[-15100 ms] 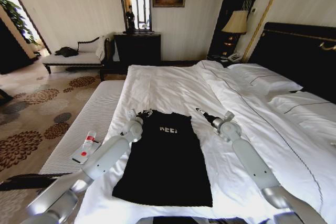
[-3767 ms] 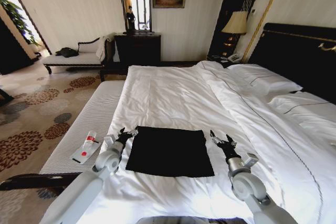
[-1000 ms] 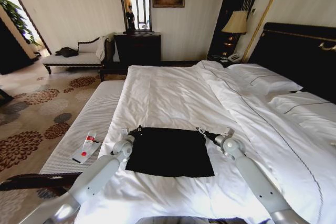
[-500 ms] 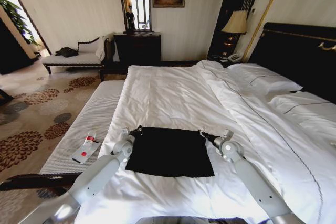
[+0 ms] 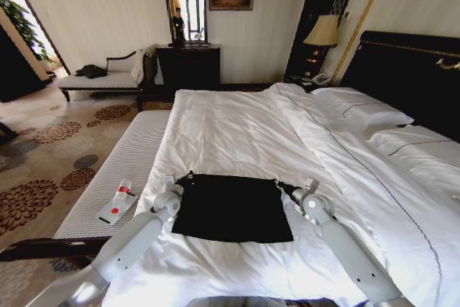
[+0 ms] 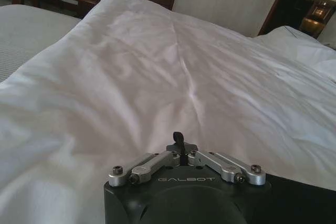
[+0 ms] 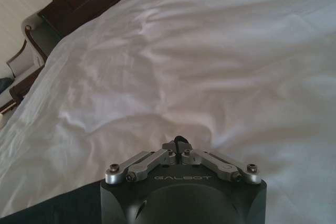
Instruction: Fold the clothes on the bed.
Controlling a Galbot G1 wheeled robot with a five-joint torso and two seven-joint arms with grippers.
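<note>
The clothes (image 5: 231, 208) lie flat as a black folded rectangle on the white duvet of the bed (image 5: 237, 131). My left gripper (image 5: 188, 176) sits low at the rectangle's far left corner. My right gripper (image 5: 279, 183) sits at its far right corner. In the wrist views both pairs of fingers are drawn together, the left gripper (image 6: 179, 141) and the right gripper (image 7: 181, 141) pointing out over white duvet. A strip of the black clothes (image 6: 302, 203) shows beside the left gripper's body. Both pinch the fabric's edge.
A padded bench (image 5: 118, 170) runs along the bed's left side and holds a small red-and-white item (image 5: 118, 199). Pillows (image 5: 359, 109) and the dark headboard (image 5: 410, 70) are to the right. A chaise (image 5: 100, 80) and a dresser (image 5: 188, 64) stand by the far wall.
The spread top has been folded into a short rectangle. Both grippers moved from its sides to its far corners and shut. In the last second the right gripper slid slightly right and nearer.
</note>
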